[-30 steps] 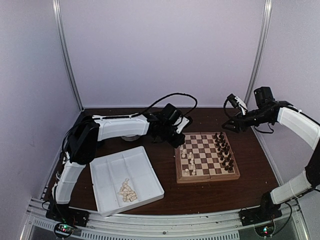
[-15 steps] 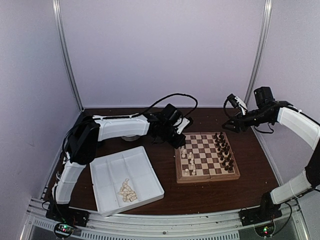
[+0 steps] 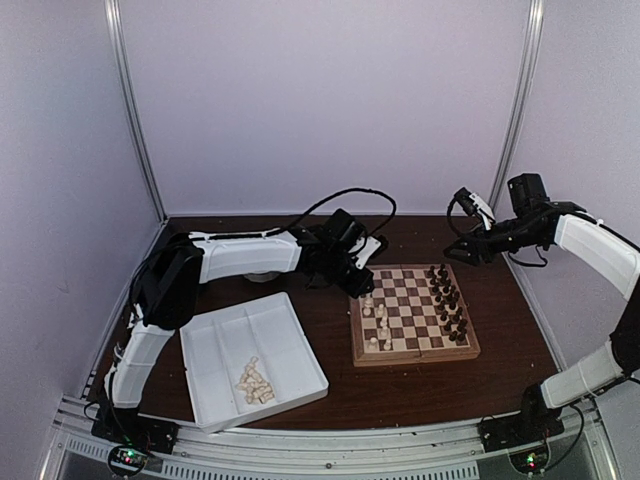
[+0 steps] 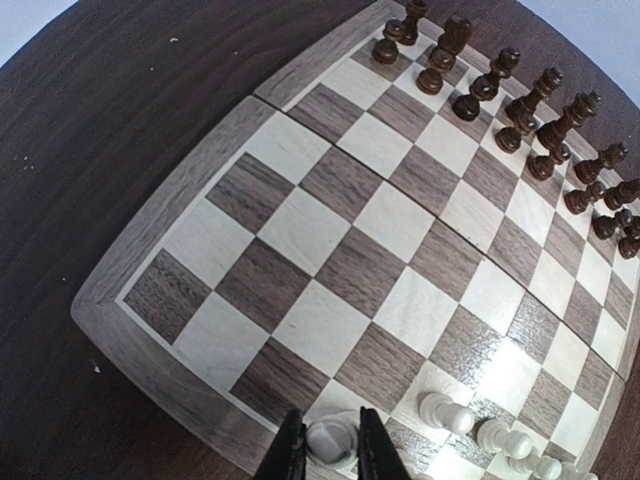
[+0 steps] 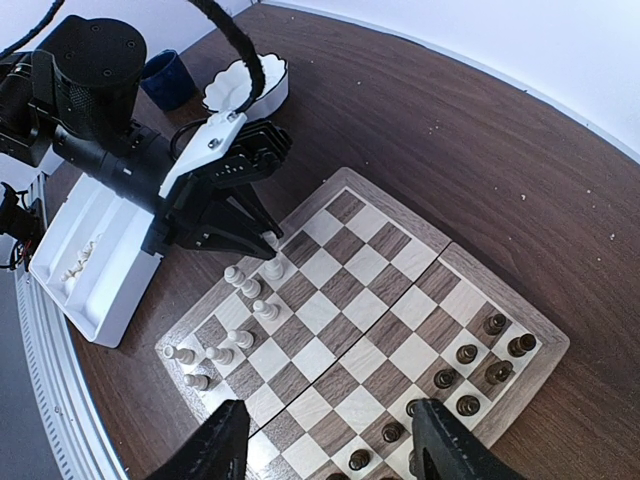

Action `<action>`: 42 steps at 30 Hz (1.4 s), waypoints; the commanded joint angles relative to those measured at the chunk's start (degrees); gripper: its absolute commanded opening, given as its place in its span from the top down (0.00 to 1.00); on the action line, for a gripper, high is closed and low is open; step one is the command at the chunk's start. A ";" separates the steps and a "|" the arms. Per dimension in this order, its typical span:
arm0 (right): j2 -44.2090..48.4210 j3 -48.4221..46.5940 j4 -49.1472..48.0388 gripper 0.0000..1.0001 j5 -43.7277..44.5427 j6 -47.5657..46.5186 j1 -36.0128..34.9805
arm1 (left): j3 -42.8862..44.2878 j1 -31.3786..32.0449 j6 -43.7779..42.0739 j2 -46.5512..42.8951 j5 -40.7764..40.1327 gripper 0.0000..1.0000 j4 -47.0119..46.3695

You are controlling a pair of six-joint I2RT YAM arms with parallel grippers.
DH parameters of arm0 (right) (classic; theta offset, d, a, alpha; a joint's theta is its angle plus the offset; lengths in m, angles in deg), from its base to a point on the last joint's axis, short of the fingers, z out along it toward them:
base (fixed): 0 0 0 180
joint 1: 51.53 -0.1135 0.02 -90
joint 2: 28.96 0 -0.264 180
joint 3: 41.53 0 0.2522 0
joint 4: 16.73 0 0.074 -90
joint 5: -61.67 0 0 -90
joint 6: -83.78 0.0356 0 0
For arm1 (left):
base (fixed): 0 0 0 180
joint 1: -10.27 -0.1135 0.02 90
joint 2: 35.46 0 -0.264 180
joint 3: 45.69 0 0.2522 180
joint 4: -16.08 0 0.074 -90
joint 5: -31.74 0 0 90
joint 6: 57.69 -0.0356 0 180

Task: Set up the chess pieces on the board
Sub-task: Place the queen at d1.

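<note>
The board (image 3: 415, 357) lies right of centre, and also shows in the left wrist view (image 4: 150, 340) and the right wrist view (image 5: 400, 205). Dark chess pieces (image 3: 447, 300) stand in two rows along its right side (image 4: 520, 95) (image 5: 470, 370). Several cream pieces (image 3: 378, 320) stand along its left side (image 5: 240, 300). My left gripper (image 3: 365, 290) (image 4: 332, 455) is shut on a cream piece (image 4: 332, 440) at the board's far left edge squares. My right gripper (image 3: 462, 245) (image 5: 330, 445) is open and empty, high above the board's far right.
A white divided tray (image 3: 300, 330) at the front left holds several loose cream pieces (image 3: 254, 380). A white bowl (image 5: 245, 85) and a blue cup (image 5: 165, 75) stand behind the left arm. Metal frame posts (image 3: 135, 120) stand at the back corners.
My left gripper has barely moved over the board's left edge with the cream piece in it. The right arm has not moved.
</note>
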 commanded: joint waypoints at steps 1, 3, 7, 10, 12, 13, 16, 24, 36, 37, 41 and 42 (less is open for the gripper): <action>-0.52 0.43 -0.80 0.41 -0.35 -0.56 0.26 | 1.44 0.06 0.55 1.39 1.00 0.86 -1.02; -0.55 0.43 -0.83 0.41 -0.43 -0.57 0.26 | 1.36 0.02 0.48 1.15 0.99 0.83 -0.78; -0.64 0.48 -0.79 0.40 -0.48 -0.52 0.28 | 1.12 0.07 0.47 0.53 1.01 0.78 -0.66; -0.64 0.43 -0.80 0.40 -0.61 -0.53 0.27 | 1.01 0.06 0.51 0.04 1.02 0.75 -0.61; -0.60 0.35 -0.77 0.40 -0.61 -0.60 0.25 | 1.00 0.05 0.80 -0.37 1.11 0.73 -0.64; -0.63 0.37 -0.79 0.40 -0.62 -0.61 0.27 | 1.00 0.12 0.96 -0.45 1.11 0.72 -0.62; -0.64 0.35 -0.81 0.40 -0.61 -0.61 0.26 | 1.13 0.08 1.13 -0.95 1.18 0.72 -0.62; -0.62 0.35 -0.70 0.40 -0.61 -0.72 0.29 | 1.27 0.07 1.17 -1.65 0.99 0.72 -0.51; -0.55 0.35 -0.58 0.40 -0.61 -0.86 0.28 | 1.70 0.22 1.29 -1.86 2.53 0.65 -0.10; -0.55 0.35 -0.61 0.40 -0.66 -0.87 0.26 | 1.80 0.20 1.33 -1.99 2.53 0.64 -0.05; -0.49 0.35 -0.63 0.40 -0.61 -0.89 0.25 | 2.20 0.24 1.46 -2.47 2.68 0.64 -0.11; -0.49 0.35 -0.61 0.40 -0.61 -0.92 0.25 | 2.29 0.20 1.47 -2.61 2.70 0.64 -0.04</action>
